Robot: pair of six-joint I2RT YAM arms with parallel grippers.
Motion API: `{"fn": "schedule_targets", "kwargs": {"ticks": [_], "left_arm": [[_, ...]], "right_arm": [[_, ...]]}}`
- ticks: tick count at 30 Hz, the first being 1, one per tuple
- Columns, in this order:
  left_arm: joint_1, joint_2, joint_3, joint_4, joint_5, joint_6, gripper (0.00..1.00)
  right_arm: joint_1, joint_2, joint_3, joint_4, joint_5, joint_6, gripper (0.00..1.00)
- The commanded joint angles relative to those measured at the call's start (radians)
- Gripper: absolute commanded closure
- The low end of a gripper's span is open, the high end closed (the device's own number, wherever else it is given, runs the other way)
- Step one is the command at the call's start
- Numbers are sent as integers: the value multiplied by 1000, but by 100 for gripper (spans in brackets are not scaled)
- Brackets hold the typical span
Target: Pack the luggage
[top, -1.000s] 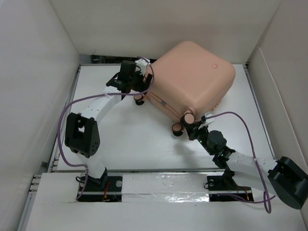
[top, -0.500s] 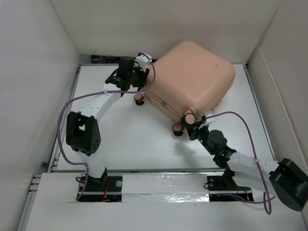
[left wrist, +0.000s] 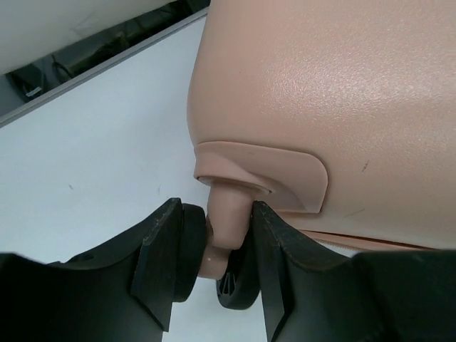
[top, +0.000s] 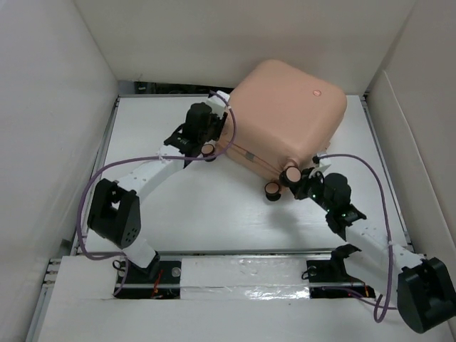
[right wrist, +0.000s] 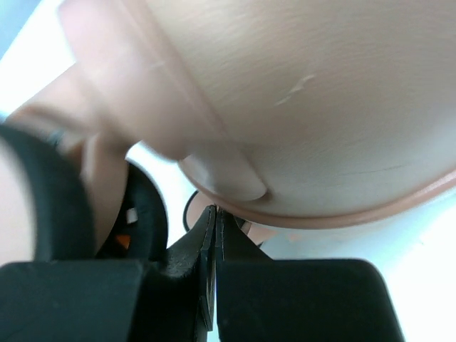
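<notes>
A white desk [top: 214, 221] sits boxed in by plain white panels: a left wall [top: 50, 128], a back wall [top: 235, 35] and a right wall [top: 427, 164]. A metal rail [top: 105, 142] edges the desk's left side. A dark gap [top: 160, 87] runs under the back wall. A white strip [top: 242, 274] lines the near edge. The light is soft and even.

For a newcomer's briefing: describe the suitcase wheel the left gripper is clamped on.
Find the big peach-pink suitcase. Small black-and-pink wheels line its near edge; yours is the upper one of the left pair, pinched between the left gripper's black fingers. The other pair sits together beside the right gripper.
</notes>
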State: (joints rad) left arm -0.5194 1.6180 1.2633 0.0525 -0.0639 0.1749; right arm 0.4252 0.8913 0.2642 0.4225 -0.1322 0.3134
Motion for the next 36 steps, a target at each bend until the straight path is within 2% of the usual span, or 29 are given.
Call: {"fn": "schedule_targets", "kwargs": {"ticks": [1, 3, 4, 5, 6, 10, 12, 14, 15, 16, 17, 18, 19, 20, 21, 23, 24, 27, 31, 36], "left_arm": [[-302, -61, -119, -122, 376, -299, 100], [-409, -78, -156, -64, 381, -391, 100], [-445, -93, -172, 23, 409, -444, 100], [-480, -96, -174, 52, 406, -469, 100], [-545, -98, -179, 82, 400, -497, 100], [-661, -75, -228, 376, 470, -644, 100], [-686, -58, -208, 386, 467, -657, 100], [-686, -102, -212, 380, 402, -644, 100], [-686, -131, -231, 371, 357, -637, 100], [-686, -197, -235, 330, 245, -612, 100], [-653, -231, -239, 307, 192, -600, 86], [-627, -260, -237, 279, 138, -591, 69], [-595, -304, -228, 218, 48, -583, 50], [-502, -320, -219, 190, 23, -575, 25], [-454, -328, -193, 158, 12, -563, 19], [-356, -326, -156, 48, -13, -537, 9], [-262, -323, -133, 20, 5, -522, 8], [-124, -294, -105, -104, 58, -462, 6], [-36, -255, -93, -150, 116, -387, 1], [-16, -155, 0, -192, 148, -307, 1]], "right_arm": [[-107, 8, 246, 119, -122, -83, 100], [-196, 30, 280, 110, -171, -82, 100], [-256, 46, 300, 108, -214, -73, 100], [-256, 52, 308, 111, -236, -63, 100], [-311, 57, 313, 117, -257, -56, 100], [-370, 77, 317, 116, -369, -25, 100], [-370, 68, 256, 122, -408, -13, 100], [-358, 8, 184, 137, -414, 16, 100], [-358, -14, 152, 140, -393, 29, 100], [-358, -35, 117, 93, -347, 17, 100], [-358, -61, 116, 49, -319, -2, 100], [-368, -107, 118, 3, -290, -17, 100], [-379, -129, 118, -52, -278, -34, 100], [-397, -146, 113, -62, -285, -33, 100], [-398, -173, 107, -60, -297, -31, 100], [-398, -178, 93, -37, -322, -22, 100], [-398, -175, 93, -37, -326, -23, 100], [-407, -143, 96, -16, -383, -31, 100], [-407, -132, 92, 4, -414, -30, 100], [-407, -147, 84, 5, -425, -33, 100]]}}
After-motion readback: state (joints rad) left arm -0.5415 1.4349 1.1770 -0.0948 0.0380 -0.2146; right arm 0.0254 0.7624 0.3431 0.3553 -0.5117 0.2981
